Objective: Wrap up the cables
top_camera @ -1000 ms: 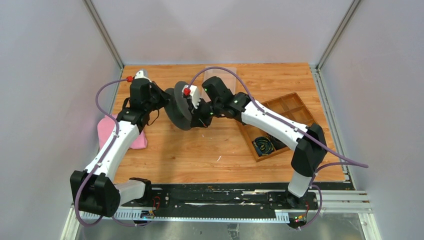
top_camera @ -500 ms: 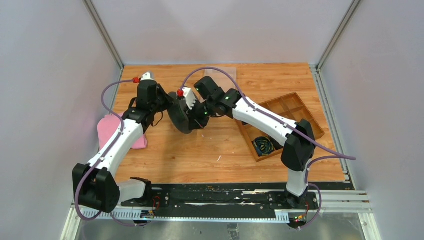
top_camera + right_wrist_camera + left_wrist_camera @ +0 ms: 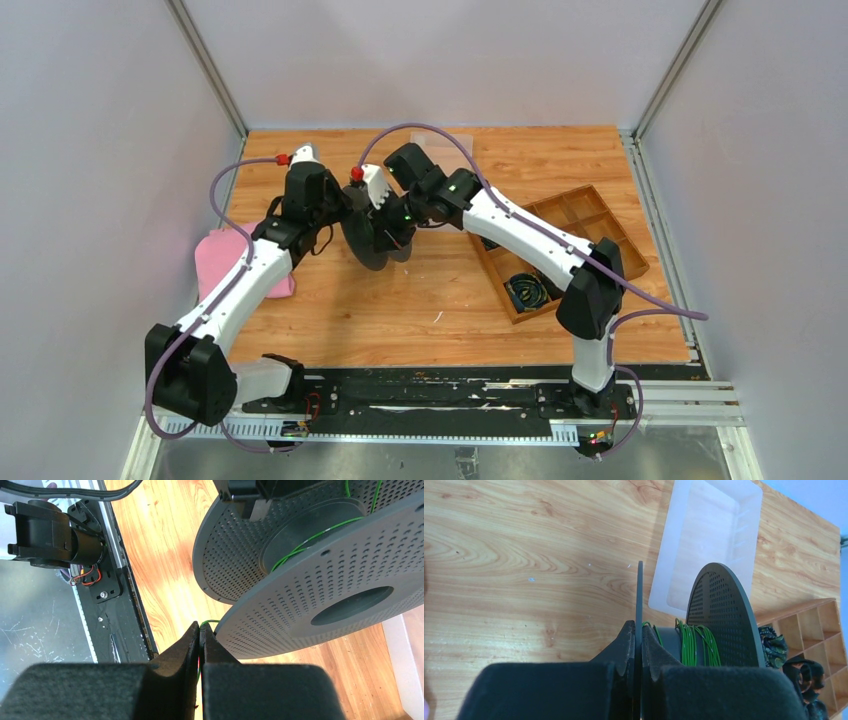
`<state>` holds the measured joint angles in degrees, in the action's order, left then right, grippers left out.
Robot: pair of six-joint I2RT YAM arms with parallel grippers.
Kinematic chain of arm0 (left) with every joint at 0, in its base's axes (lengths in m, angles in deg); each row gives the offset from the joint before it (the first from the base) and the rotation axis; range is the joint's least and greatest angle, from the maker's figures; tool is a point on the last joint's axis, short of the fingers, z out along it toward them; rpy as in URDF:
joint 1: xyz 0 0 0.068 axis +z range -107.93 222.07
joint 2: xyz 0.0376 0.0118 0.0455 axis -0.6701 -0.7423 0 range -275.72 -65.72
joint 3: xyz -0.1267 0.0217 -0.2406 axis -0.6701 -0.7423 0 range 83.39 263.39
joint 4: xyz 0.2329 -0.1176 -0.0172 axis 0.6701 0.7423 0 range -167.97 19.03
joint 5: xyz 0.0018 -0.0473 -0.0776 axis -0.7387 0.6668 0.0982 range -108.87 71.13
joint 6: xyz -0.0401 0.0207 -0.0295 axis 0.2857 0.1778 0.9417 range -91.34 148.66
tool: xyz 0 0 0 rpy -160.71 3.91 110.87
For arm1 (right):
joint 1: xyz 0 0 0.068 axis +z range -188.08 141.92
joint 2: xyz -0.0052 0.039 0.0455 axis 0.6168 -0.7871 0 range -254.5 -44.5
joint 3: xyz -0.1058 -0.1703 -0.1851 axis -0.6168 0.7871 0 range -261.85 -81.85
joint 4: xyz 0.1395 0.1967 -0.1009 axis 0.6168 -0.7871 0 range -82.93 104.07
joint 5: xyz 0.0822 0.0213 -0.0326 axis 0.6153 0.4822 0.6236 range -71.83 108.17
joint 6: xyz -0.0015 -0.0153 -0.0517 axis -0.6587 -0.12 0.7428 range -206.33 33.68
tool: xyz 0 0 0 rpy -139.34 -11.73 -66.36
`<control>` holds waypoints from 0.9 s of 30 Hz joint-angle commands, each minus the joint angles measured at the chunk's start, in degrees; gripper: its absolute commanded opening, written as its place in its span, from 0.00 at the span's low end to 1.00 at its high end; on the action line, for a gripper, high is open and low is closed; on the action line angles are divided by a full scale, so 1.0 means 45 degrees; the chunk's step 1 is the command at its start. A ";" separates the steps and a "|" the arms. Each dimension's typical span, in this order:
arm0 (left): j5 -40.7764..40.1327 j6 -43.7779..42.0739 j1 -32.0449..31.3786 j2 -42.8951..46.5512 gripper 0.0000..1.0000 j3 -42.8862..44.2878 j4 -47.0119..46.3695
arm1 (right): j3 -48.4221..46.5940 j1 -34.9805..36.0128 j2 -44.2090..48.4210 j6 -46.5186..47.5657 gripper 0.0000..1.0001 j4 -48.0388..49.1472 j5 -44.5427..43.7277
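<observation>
Several turns of the cables (image 3: pixel 694 641) sit on the spool (image 3: pixel 722 611) hub, just right of the left gripper (image 3: pixel 635 642), which pinches the spool's near flange. Meanwhile the right gripper (image 3: pixel 200 642) is pinching the loose green strand. Looks partway wound; can't tell how much is left.

Pink cloth (image 3: pixel 212 262) lies left, wooden compartment box (image 3: pixel 590 210) right, clear plastic tray (image 3: pixel 709 535) at the back.
</observation>
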<state>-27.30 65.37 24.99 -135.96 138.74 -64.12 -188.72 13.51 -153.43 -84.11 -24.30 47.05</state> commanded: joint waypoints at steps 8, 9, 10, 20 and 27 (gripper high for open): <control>-0.1089 -0.2156 -0.0821 0.0098 0.00 0.0219 -0.1248 | -0.1283 0.0269 -0.0151 -0.0319 0.01 -0.0052 0.0632; -0.1069 -0.2285 -0.0868 0.0115 0.00 0.0209 -0.1298 | -0.1328 0.0229 -0.0155 -0.0303 0.01 -0.0080 0.0605; -0.1032 -0.2460 -0.0920 0.0129 0.01 0.0186 -0.1360 | -0.1378 0.0197 -0.0141 -0.0293 0.01 -0.0110 0.0636; -0.0161 -0.4029 -0.1228 0.0207 0.00 -0.0092 -0.2019 | -0.1558 -0.0385 -0.0026 -0.0547 0.01 -0.0167 0.1434; 0.0626 -0.4985 -0.1326 0.0257 0.00 -0.0185 -0.2364 | -0.1659 -0.0849 -0.0054 -0.0493 0.01 -0.0381 0.2195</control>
<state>-26.73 47.47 20.07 -135.85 138.65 -72.16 -192.28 10.93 -154.83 -85.68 -27.73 51.77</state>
